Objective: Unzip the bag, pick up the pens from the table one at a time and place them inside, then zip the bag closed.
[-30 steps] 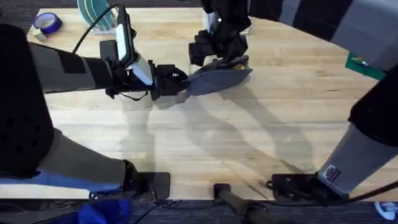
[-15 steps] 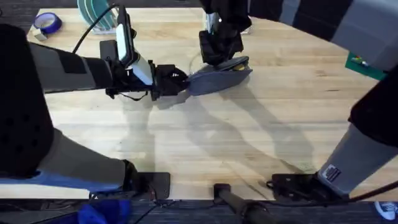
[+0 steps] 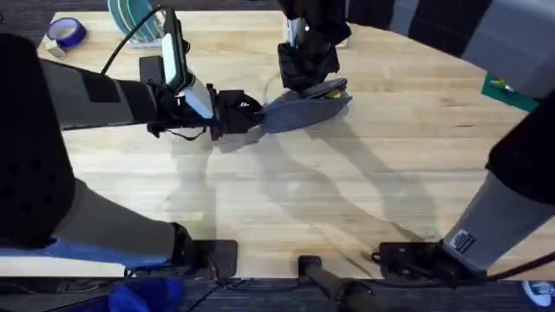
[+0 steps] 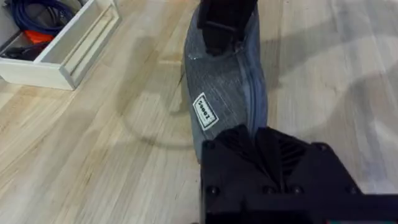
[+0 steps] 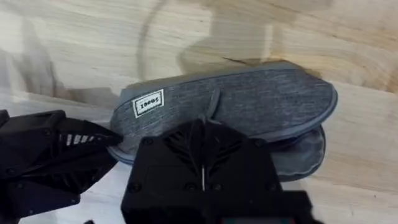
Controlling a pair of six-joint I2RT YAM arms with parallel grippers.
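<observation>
Your bag [image 3: 305, 107] is heathered grey fabric, oblong with rounded ends, a small white label [image 4: 204, 110] on its side, lying far out on the pale planked table [image 3: 347, 191]. Your left gripper [image 3: 250, 119] has its fingers clamped on the bag's near end. Your right gripper [image 3: 305, 80] presses down over the zipper, fingers together. A white tray [image 4: 68, 46] stands nearby.

Pale plank table [image 3: 347, 182] with a few things lying on it

The bag [image 3: 303, 108] lies near the far middle; a blue tape roll [image 3: 66, 32] sits at the far left corner, and in the left wrist view a white tray box [image 4: 65, 43] rests well apart from the bag.
</observation>
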